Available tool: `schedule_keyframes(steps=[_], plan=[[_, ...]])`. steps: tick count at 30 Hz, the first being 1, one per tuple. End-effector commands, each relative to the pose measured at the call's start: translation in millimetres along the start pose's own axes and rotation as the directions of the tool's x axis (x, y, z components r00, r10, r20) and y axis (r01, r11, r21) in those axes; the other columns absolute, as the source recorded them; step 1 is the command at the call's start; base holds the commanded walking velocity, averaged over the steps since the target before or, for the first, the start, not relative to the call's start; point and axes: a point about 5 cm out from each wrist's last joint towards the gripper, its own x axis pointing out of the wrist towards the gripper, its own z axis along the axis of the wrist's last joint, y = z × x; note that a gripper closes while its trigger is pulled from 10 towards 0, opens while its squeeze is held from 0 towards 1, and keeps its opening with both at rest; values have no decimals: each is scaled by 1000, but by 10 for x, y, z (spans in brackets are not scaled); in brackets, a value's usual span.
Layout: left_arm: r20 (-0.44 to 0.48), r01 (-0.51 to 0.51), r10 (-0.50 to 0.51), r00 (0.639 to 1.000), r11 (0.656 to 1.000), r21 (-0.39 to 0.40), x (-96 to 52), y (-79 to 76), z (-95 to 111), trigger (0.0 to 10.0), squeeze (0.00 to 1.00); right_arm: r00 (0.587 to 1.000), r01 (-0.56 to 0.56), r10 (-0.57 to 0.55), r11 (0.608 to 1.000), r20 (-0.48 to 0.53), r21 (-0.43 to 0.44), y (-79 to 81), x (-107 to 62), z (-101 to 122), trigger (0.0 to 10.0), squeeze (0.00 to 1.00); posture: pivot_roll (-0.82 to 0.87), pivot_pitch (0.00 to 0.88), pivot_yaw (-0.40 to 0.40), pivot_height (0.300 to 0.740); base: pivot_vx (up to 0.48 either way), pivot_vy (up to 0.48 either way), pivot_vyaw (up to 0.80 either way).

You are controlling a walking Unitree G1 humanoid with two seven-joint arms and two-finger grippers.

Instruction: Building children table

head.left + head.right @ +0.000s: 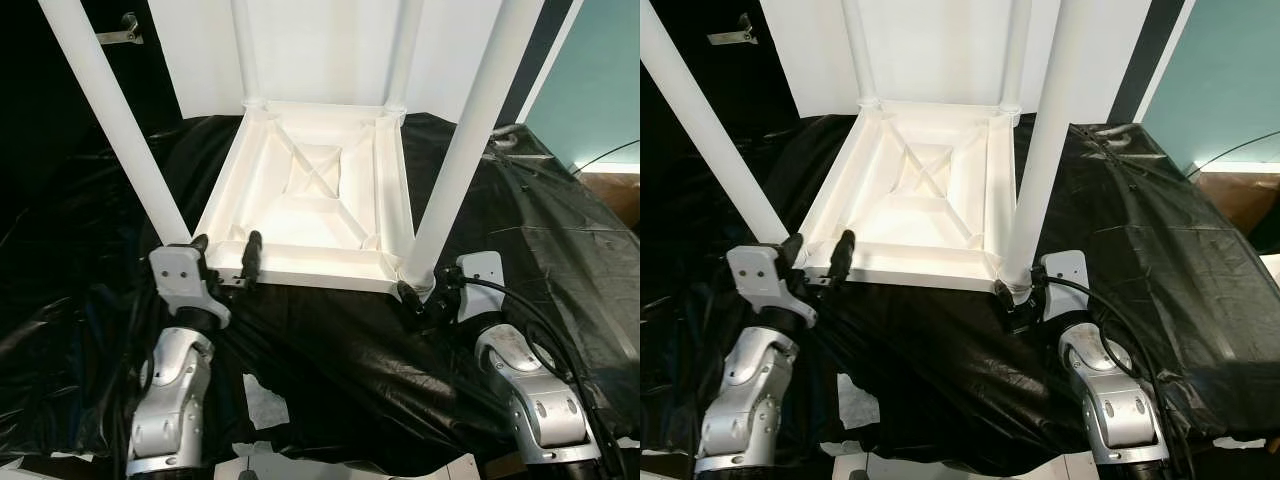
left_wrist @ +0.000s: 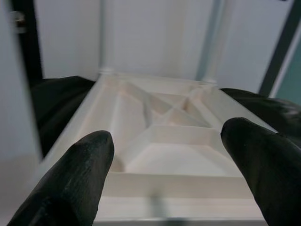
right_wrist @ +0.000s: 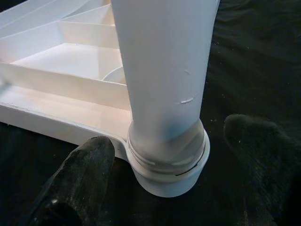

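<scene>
Legs all in, but one could still be loose.
Right claw (image 3: 164, 155) sits apart around the near leg (image 3: 162, 70); left claw (image 2: 164, 155), also apart, faces the white table (image 1: 320, 190). A hard push could tip it.

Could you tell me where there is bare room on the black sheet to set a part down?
The black plastic sheet is bare to the right of the upturned white plastic table top, and between the two arms near its front edge. It is crowded at the front corners: the open left gripper by the left white leg, the open right gripper straddling the right leg's base.
</scene>
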Motion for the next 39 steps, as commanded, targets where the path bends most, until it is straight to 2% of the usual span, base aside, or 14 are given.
schedule_keyframes(steps=[1,9,20,28,30,31,36,39], plan=[[4,17,-17,1000,1000,21,-18,-22,7,10000,0,1000,3,-3,1000,4,-11,-5,-13,8,10000,0,5,0,-45,740,0,0,0],[-44,22,-19,999,998,66,-212,-13,-141,10000,0,1000,12,-13,999,-11,-41,-14,-98,-52,10000,0,8,0,-44,740,0,0,0],[-69,24,-19,997,998,64,-291,25,-208,10000,0,1000,4,-4,998,0,-58,17,-98,-33,10000,0,10,0,-43,740,0,0,0],[-72,34,-29,997,997,68,-287,18,-238,10000,0,1000,0,1,997,16,-78,29,-65,-2,10000,0,11,0,-41,740,0,0,0],[-79,35,-29,996,997,70,-283,16,-260,10000,0,999,-7,11,992,36,-128,31,1,26,10000,0,4,0,-27,740,0,0,0],[-79,35,-29,996,997,70,-283,16,-260,10000,0,999,-7,11,992,36,-128,31,1,26,10000,0,4,0,-27,740,0,0,0],[-73,42,-36,997,996,76,-237,-6,-261,10000,0,994,-68,83,977,68,-200,60,205,114,10000,0,17,0,-26,740,0,0,0],[-68,39,-33,997,996,80,-227,-1,-256,10000,0,993,-76,94,973,75,-217,55,244,135,10000,0,23,0,-28,740,0,0,0]])
